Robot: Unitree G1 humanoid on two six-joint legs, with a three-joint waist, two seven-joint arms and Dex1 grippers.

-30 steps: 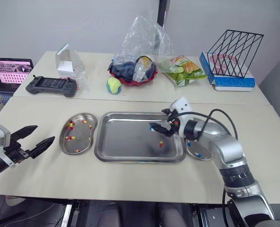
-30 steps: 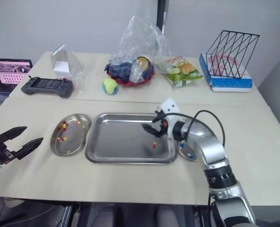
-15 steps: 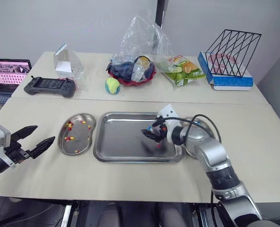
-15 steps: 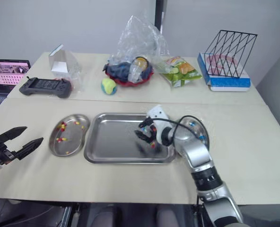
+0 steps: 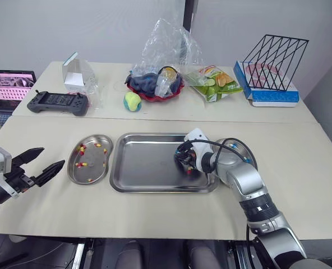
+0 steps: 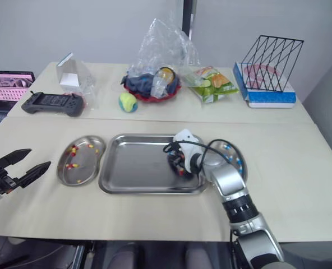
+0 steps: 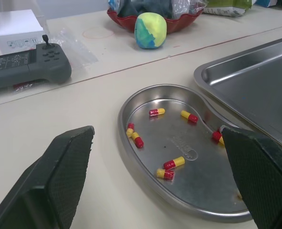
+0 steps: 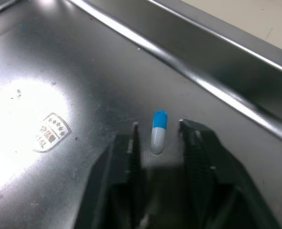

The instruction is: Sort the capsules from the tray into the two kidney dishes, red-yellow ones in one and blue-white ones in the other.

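Steel tray [image 5: 146, 165] at the table's middle, a kidney dish to each side. Left dish [image 7: 176, 131]: holds several red-yellow capsules [image 7: 174, 162], some close together in pairs, others apart. Right dish [image 6: 233, 155]: partly behind my right arm, with a few blue-white capsules [image 6: 227, 147] showing in it. Right gripper [image 8: 157, 126]: down over the right part of the tray, its tips at the tray floor and parted only narrowly. One blue-white capsule [image 8: 158, 131] lies flat on the tray between the two fingers [image 8: 193, 143], blue end pointing away from the wrist. I see a thin gap on either side of it, so it is bracketed, not pinched. Something small and red [image 5: 189, 172] sits on the tray just beside that gripper; I cannot tell what it is. Left gripper [image 5: 51, 158]: fingers spread wide, holding nothing, over bare table to the left of the left dish. Far side of the table: controller [image 5: 54, 102], ball [image 5: 133, 101], wire rack [image 5: 272, 56].
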